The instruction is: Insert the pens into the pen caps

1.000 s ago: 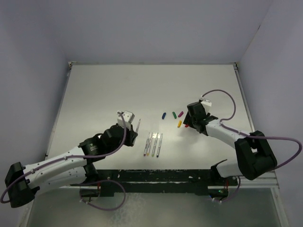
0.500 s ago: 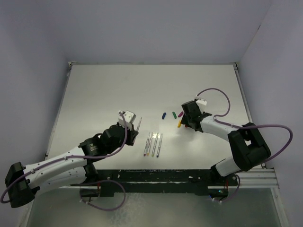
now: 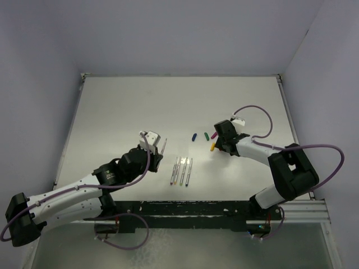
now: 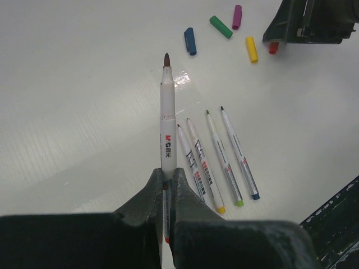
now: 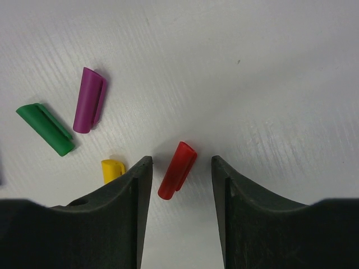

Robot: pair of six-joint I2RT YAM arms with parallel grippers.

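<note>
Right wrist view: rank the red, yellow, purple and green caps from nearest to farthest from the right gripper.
1. red cap, between the right gripper fingers.
2. yellow cap, just outside the finger at picture left.
3. purple cap, farther up and left.
4. green cap, far left.

we see the red cap (image 5: 177, 170) lying between our two fingers (image 5: 126, 213), touching neither. the yellow cap (image 5: 112, 168) peeks out beside one. the purple cap (image 5: 89, 107) and green cap (image 5: 45, 129) lie near.
</note>
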